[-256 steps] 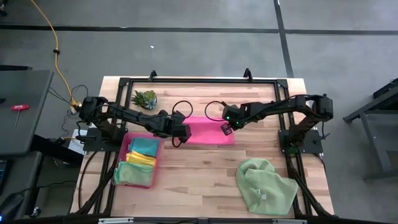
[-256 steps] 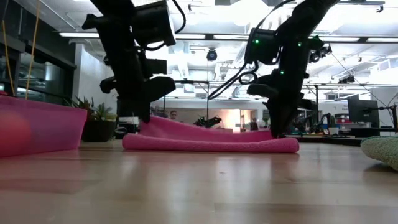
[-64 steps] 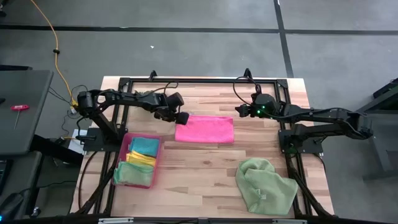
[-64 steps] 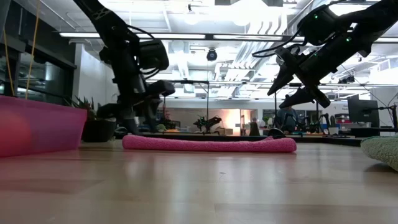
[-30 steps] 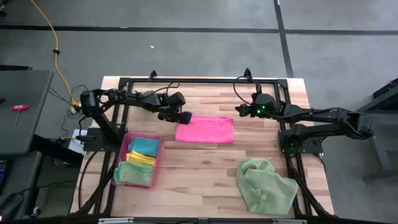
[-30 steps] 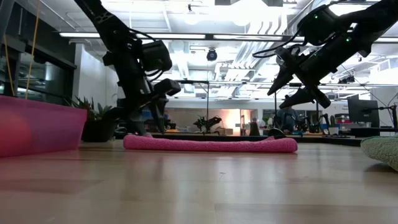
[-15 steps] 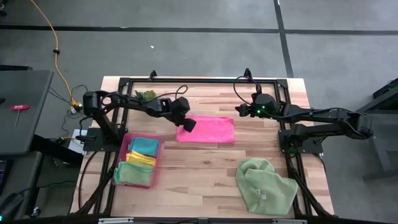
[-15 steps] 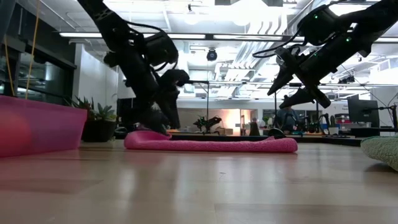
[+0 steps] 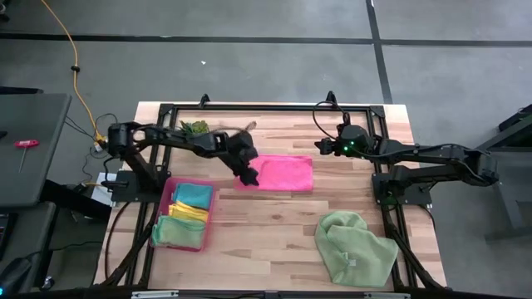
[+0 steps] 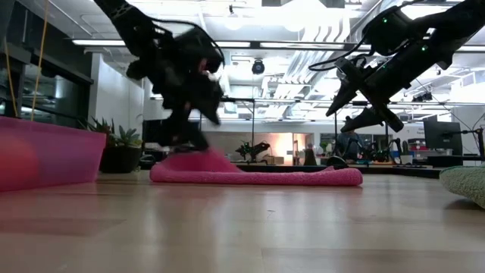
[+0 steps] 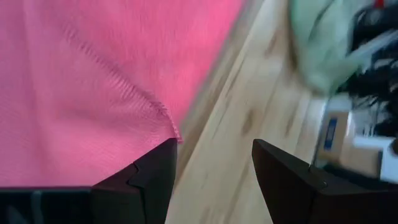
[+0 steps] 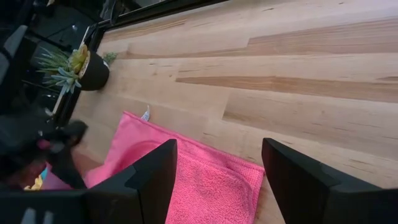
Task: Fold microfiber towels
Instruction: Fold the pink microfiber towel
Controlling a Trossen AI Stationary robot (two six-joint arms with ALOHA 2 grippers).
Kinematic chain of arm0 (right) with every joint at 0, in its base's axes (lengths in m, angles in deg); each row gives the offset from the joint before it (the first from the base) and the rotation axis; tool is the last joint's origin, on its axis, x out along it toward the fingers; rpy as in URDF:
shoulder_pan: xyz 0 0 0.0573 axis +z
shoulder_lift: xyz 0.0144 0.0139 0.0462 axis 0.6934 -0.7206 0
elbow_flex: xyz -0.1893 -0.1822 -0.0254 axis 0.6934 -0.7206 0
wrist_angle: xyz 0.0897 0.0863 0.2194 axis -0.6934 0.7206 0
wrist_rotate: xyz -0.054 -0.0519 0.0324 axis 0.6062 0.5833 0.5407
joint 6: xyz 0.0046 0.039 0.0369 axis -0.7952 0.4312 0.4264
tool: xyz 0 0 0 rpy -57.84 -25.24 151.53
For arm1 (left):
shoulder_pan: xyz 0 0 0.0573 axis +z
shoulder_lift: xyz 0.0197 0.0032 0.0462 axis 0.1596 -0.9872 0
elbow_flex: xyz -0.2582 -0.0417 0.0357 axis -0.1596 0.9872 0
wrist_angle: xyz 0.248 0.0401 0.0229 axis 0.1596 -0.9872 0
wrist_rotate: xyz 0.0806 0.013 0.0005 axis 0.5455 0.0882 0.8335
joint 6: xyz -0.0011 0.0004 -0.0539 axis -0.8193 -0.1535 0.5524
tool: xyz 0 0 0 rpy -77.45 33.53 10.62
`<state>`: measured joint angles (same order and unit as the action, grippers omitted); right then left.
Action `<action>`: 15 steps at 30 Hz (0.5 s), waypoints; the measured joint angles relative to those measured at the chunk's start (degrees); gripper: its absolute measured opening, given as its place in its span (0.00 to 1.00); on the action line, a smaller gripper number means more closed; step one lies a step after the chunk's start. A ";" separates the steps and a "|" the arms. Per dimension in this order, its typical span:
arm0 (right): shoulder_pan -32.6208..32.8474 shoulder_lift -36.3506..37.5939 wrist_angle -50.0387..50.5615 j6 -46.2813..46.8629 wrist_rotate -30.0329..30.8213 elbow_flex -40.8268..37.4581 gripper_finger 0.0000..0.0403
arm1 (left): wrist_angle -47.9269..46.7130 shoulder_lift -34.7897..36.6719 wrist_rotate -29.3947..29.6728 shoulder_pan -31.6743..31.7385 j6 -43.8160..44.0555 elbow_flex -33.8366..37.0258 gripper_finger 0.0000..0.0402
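A hot pink towel (image 9: 278, 174) lies folded flat at the middle of the counter (image 9: 274, 232). The left pincer (image 9: 249, 177) is down at its left end with fingers spread, gripping nothing I can see. The right pincer (image 9: 320, 148) waits half open above the counter's far right. Folded cloths (image 9: 184, 214) fill the pink tray (image 9: 165, 193) — one crumpled green towel (image 9: 356, 249) remains, likely next.

Five towels (image 9: 281, 174), one tray (image 9: 165, 196), one plant (image 9: 194, 127)

Folded towel (image 9: 283, 174) mid-table; tray (image 9: 164, 214) front-left holding towels; crumpled towel (image 9: 355, 249) front-right; plant (image 9: 193, 127) back-left.
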<state>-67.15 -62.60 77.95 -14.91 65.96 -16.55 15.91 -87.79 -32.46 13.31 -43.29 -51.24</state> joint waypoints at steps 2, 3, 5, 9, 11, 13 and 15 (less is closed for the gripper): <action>0.01 0.00 0.00 0.01 0.07 0.00 0.56 | -0.10 2.68 0.68 2.42 -1.08 -0.04 0.50; 0.01 0.01 0.00 0.00 0.22 0.01 0.56 | -0.22 4.11 1.49 3.76 -1.78 -0.02 0.50; 0.00 0.00 0.00 0.01 0.38 0.00 0.56 | -0.21 6.77 4.79 6.58 -3.05 -0.04 0.50; 0.01 0.00 0.00 0.01 0.68 0.01 0.56 | -2.65 11.49 13.31 12.82 -4.74 -0.04 0.50; 0.01 0.00 0.00 0.04 0.68 0.01 0.56 | -5.53 13.31 16.39 15.63 -4.73 -0.04 0.50; 0.01 0.00 -0.01 0.03 0.68 0.00 0.56 | -7.69 14.62 17.02 17.70 -4.75 -0.04 0.50; -0.01 0.00 -0.01 0.01 0.89 0.01 0.56 | -10.48 14.98 16.59 18.58 -5.19 -0.04 0.50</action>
<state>-67.17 -62.60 77.94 -14.90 66.85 -16.55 5.43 -72.81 -15.87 31.89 -48.48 -51.28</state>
